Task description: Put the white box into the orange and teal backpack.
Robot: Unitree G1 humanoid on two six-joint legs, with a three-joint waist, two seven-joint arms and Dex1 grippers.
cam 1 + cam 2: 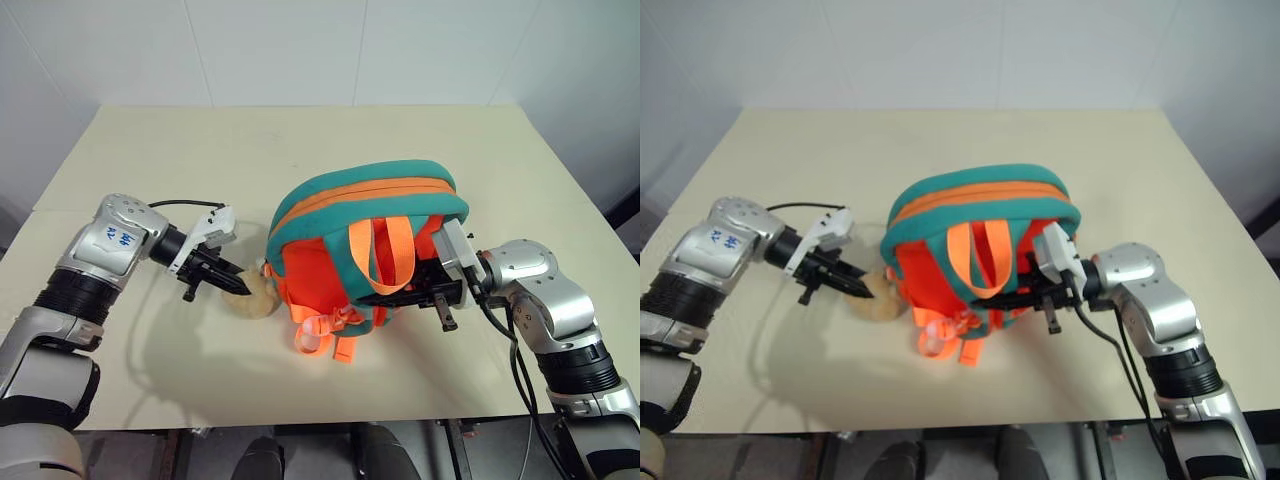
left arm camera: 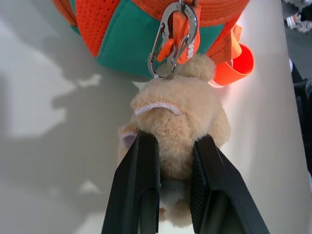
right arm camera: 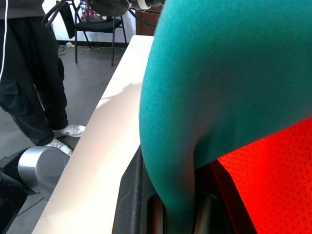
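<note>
My left end effector [image 1: 232, 284], toward the bench's near-left side, is pinched closed on the tan plush charm [image 2: 178, 126], a black finger [image 2: 139, 180] on each side; the charm lies on the bench [image 1: 300, 140] and is clipped by a metal carabiner [image 2: 171, 41] to the orange and teal backpack [image 1: 370, 240]. My right end effector [image 1: 400, 297] is clamped closed on the teal padded edge on the backpack's right side. The backpack stands mid-bench, nearer the front edge, zipper band on top. White box: not seen.
</note>
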